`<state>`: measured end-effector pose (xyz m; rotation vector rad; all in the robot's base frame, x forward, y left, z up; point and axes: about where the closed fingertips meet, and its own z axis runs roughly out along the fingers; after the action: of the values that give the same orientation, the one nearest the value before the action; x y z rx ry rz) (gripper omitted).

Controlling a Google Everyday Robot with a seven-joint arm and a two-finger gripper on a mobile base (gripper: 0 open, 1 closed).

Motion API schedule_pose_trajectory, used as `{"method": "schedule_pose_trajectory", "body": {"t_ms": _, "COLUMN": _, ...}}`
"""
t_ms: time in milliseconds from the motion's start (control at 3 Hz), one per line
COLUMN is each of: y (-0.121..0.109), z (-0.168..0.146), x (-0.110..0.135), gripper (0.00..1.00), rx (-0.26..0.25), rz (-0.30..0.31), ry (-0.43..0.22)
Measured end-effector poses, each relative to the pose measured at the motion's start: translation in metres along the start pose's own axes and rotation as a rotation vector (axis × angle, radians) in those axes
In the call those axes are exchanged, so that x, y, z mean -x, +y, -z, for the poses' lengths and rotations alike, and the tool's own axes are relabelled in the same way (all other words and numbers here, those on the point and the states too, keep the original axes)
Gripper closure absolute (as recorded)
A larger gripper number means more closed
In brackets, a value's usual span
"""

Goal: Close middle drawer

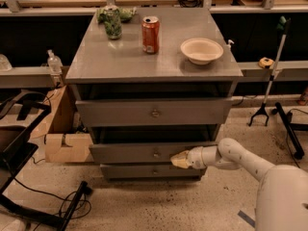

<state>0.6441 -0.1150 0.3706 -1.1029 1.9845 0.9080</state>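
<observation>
The middle drawer [130, 153] is a wide grey drawer with a small round knob [155, 154]. It stands out a little from the cabinet, with a dark gap above its front. My gripper [180, 160] is at the end of the white arm coming from the lower right. Its yellowish tip touches the drawer front just right of the knob. The top drawer [154, 112] above also stands a little out. The lowest drawer [144, 171] sits beneath.
On the cabinet top [106, 57] stand a red can [150, 34], a white bowl [201, 50] and a green bag [113, 20]. A cardboard box [65, 129] sits on the floor at left. A black stand [24, 177] with cables is at lower left. A grabber tool [272, 76] leans at right.
</observation>
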Motion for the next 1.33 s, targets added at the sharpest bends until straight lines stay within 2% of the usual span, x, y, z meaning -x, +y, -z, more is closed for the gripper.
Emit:
{"method": "schedule_pose_trajectory", "body": {"t_ms": 333, "y": -0.012, "z": -0.007, "x": 0.005, "gripper": 1.0, "rx": -0.001, "rz": -0.001, "ry": 0.0}}
{"method": "schedule_pose_trajectory", "body": {"t_ms": 667, "y": -0.013, "z": -0.007, "x": 0.005, "gripper": 1.0, "rx": -0.001, "rz": -0.001, "ry": 0.0}}
{"method": "schedule_pose_trajectory", "body": {"t_ms": 1000, "y": -0.026, "z": -0.013, "x": 0.009, "gripper": 1.0, "rx": -0.018, "rz": 0.001, "ry": 0.008}}
{"method": "schedule_pose_trajectory", "body": {"t_ms": 1333, "y": -0.026, "z": -0.014, "x": 0.009, "gripper": 1.0, "rx": -0.023, "rz": 0.005, "ry": 0.013}}
